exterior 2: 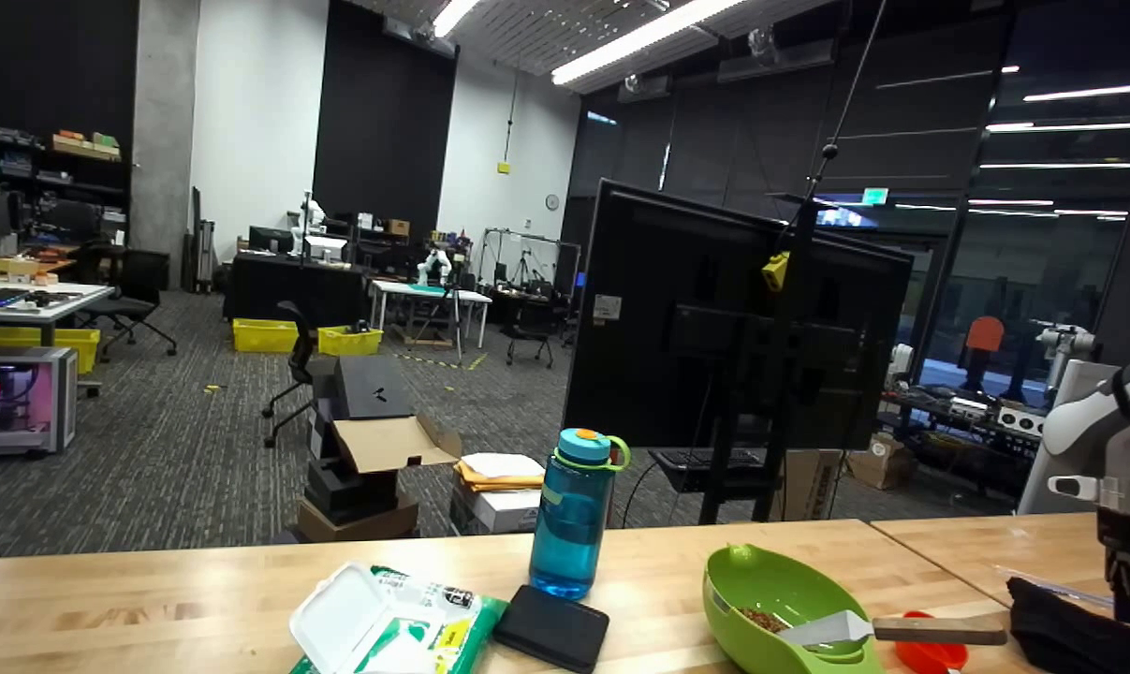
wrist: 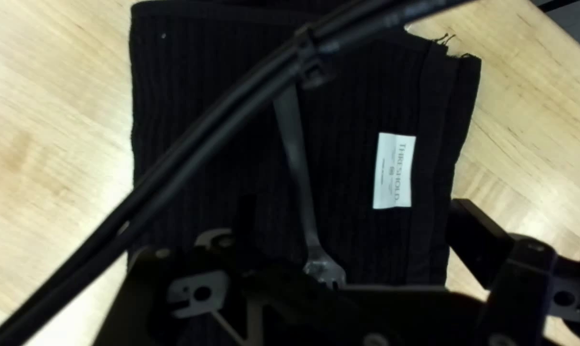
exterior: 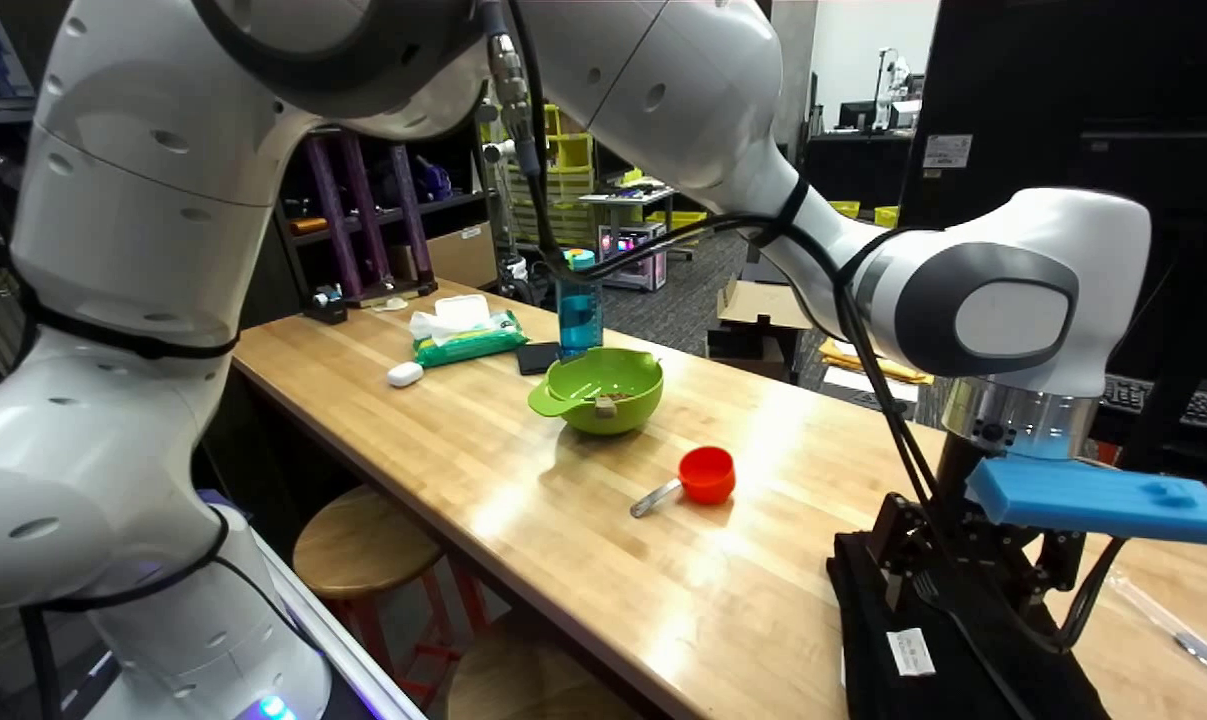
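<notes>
Jaws wide and empty, the gripper (wrist: 354,230) hangs over the black ribbed towel (wrist: 347,144) (white THRESHOLD label (wrist: 394,170) showing) in what looks like an approach step, the next move probably calling for careful alignment with the metal fork (wrist: 301,182) lying on that towel.

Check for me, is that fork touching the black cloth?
Touching. The wrist view shows the fork lying on the black cloth, with ribbed fabric on both sides of it; an exterior view also shows it resting there.
</notes>
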You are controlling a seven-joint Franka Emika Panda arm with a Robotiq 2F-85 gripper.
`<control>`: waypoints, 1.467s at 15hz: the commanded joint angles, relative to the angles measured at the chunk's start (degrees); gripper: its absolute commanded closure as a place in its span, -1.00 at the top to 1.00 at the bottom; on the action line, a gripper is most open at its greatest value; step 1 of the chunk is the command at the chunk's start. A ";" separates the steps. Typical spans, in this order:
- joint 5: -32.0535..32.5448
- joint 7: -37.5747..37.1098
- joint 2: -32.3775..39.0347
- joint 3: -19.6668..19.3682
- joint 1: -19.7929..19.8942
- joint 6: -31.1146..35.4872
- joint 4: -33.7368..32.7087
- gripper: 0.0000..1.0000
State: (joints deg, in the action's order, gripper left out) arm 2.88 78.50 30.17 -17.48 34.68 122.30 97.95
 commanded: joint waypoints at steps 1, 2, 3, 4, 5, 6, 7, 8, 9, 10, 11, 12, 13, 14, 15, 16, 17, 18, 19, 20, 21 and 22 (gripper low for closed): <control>0.46 0.29 0.88 1.26 1.24 0.63 -0.54 1.00; 0.52 0.21 1.08 1.32 1.33 0.66 -0.39 1.00; 0.64 0.15 1.20 1.30 1.35 0.70 -0.26 1.00; 0.68 0.16 1.43 1.39 1.42 0.75 -0.27 1.00; 0.75 0.14 1.48 1.43 1.51 0.73 -0.16 1.00; 0.72 0.12 1.66 1.51 1.56 0.80 -0.21 1.00; 0.74 0.07 1.71 1.55 1.63 0.80 -0.15 1.00; 0.75 0.02 1.76 1.57 1.71 0.75 -0.12 0.98; 0.75 -0.03 1.85 1.58 1.74 0.78 -0.13 0.96; 0.80 -0.08 1.77 1.56 1.77 0.74 -0.03 0.87; 0.74 -0.07 1.76 1.62 1.83 0.71 -0.07 0.83; 0.72 -0.12 1.70 1.62 1.86 0.68 -0.10 0.84; 0.71 -0.16 1.62 1.61 1.88 0.65 -0.12 0.78; 0.66 -0.16 1.62 1.65 1.91 0.66 -0.18 0.75; 0.68 -0.21 1.53 1.62 1.90 0.61 -0.15 0.58; 0.62 -0.20 1.52 1.65 1.91 0.66 -0.18 0.61; 0.60 -0.21 1.52 1.67 1.91 0.66 -0.22 0.61; 0.66 -0.25 1.38 1.64 1.88 0.63 -0.16 0.52; 0.61 -0.24 1.35 1.68 1.88 0.62 -0.23 0.58; 0.60 -0.25 1.22 1.71 1.84 0.56 -0.26 0.64; 0.62 -0.24 1.06 1.72 1.81 0.51 -0.27 0.56; 0.59 -0.23 1.00 1.76 1.79 0.47 -0.39 0.41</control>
State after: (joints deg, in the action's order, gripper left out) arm 2.95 78.44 32.24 -16.72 35.72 122.72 97.44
